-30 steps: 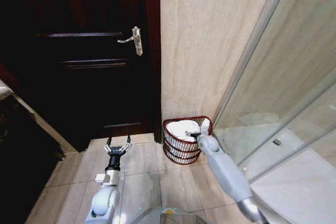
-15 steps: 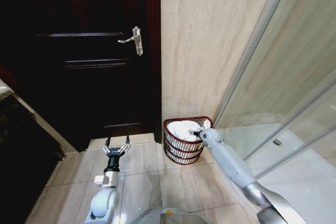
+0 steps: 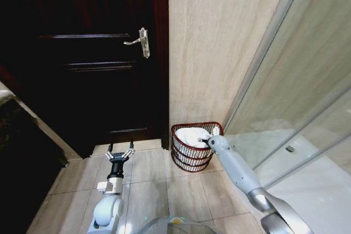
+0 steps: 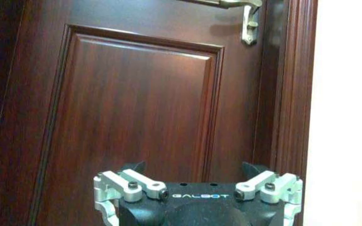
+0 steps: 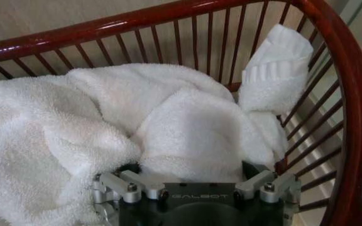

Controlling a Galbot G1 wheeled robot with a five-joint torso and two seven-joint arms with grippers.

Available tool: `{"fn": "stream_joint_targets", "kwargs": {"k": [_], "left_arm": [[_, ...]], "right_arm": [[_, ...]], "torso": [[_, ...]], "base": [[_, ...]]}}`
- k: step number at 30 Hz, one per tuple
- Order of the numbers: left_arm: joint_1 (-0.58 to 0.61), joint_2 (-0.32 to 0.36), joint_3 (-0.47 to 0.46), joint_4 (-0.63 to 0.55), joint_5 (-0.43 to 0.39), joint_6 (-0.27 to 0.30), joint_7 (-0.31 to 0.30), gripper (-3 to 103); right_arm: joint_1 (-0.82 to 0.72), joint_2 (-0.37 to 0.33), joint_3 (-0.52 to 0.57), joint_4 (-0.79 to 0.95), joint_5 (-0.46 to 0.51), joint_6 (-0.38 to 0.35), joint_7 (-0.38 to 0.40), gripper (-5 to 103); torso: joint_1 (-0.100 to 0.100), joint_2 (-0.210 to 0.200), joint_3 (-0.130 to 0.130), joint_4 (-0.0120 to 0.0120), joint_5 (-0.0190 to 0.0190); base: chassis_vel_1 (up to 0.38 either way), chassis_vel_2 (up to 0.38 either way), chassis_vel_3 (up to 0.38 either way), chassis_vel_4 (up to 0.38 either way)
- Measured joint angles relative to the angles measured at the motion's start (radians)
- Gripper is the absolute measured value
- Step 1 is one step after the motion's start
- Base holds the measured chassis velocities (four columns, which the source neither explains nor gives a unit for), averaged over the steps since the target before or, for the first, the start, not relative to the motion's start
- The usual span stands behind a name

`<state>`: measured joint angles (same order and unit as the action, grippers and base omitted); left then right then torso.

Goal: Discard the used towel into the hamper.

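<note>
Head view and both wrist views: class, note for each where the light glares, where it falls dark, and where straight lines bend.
Head view: the door sits in deep shadow, the shower glass reflects the tiled wall, and straight edges lean outward. Left wrist view: the wall is blown out white. Right wrist view: bright highlights streak the hamper rim; a grey shadow falls on the middle of the towel.

The tiled floor (image 3: pixel 148 187) carries the hamper (image 3: pixel 192 154), which stands just ahead of the right end effector (image 3: pixel 205 142), against the wall's foot.
</note>
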<state>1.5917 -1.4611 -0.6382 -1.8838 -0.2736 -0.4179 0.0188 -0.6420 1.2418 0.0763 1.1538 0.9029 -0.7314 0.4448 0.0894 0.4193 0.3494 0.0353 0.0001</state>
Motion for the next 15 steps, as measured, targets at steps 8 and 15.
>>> {"fn": "stream_joint_targets", "kwargs": {"k": [8,15], "left_arm": [[-0.002,-0.001,0.007,0.000,0.002,-0.001,0.005,100],[-0.002,0.004,0.015,0.006,0.001,-0.012,0.008,100]], "right_arm": [[0.007,-0.044,0.002,0.102,0.051,0.001,0.055,100],[-0.009,-0.104,0.021,0.257,0.090,0.031,0.121,100]], "torso": [[0.000,0.000,0.000,-0.0001,0.0002],[0.000,0.000,0.000,-0.0004,0.0004]], "base": [[0.000,0.000,0.000,0.000],[0.000,0.000,0.000,0.000]]}}
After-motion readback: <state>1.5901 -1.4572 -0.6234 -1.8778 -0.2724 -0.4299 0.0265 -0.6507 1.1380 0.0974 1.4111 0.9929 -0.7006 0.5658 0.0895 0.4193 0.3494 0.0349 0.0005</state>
